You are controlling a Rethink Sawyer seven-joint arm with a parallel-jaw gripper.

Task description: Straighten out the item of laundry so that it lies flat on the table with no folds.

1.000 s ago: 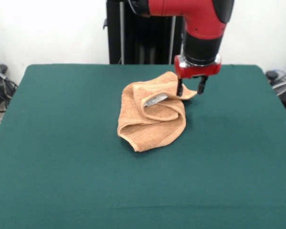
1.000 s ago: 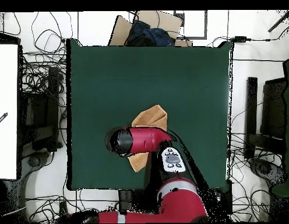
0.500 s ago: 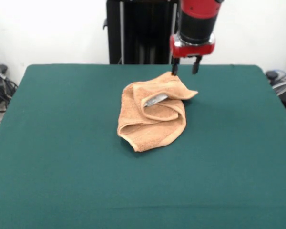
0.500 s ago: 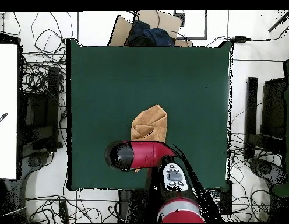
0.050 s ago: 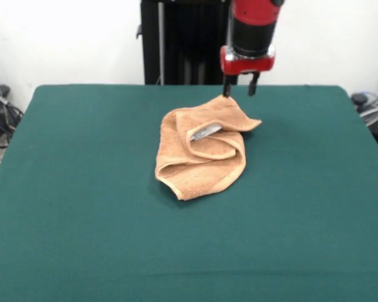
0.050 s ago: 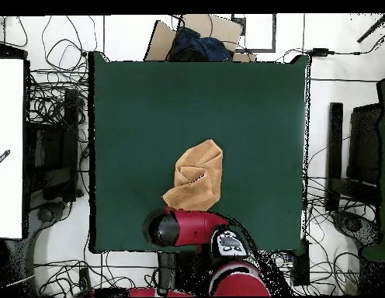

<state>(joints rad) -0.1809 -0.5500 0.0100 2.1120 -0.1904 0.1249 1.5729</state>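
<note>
The item of laundry (image 5: 201,154) is a peach-tan towel, crumpled and folded over itself near the middle of the green table (image 5: 82,207). A small grey tag (image 5: 205,131) shows in its upper folds. In the overhead view the towel (image 6: 196,177) lies just beyond the red arm (image 6: 184,227). My gripper (image 5: 239,87) hangs open above the towel's far corner, holding nothing, its fingers apart and clear of the cloth.
The table (image 6: 250,116) stretches wide around the towel on all sides. Cables and equipment (image 6: 52,147) lie on the floor beside it. A cardboard box with dark cloth (image 6: 197,43) sits past the table's far edge in the overhead view.
My gripper has drawn back toward the robot's side. The towel stays crumpled where it was.
</note>
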